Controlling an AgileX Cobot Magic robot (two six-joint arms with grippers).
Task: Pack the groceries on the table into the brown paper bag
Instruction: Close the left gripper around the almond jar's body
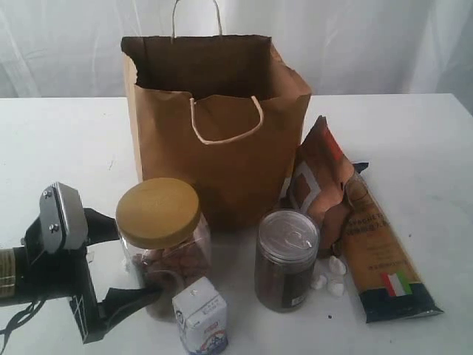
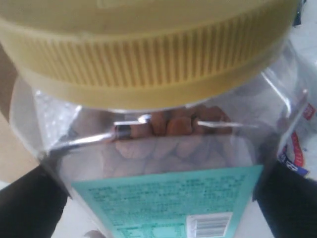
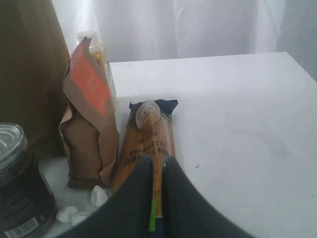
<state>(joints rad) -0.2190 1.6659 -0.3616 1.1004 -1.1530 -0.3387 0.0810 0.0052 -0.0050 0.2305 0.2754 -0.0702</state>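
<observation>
left tool (image 1: 137,260) jaws wide apart, straddling clear jar (image 1: 177,255) | right tool (image 3: 158,166) jaws together, facing long pasta packet (image 3: 143,148) | jar upright on counter (image 1: 414,148), just in front of brown paper bag (image 1: 222,140) | packet flat beside brown pouch (image 1: 321,177)

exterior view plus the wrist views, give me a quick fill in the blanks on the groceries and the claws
1. The tall brown paper bag stands upright on the white table with its mouth ____.
2. The left claw straddles a clear plastic jar whose ribbed lid is ____.
3. The long orange pasta packet lying flat is printed with the word ____.
4. The right claw, seen in its wrist view, is ____.
Missing words: open; yellow; spaghetti; shut.
</observation>
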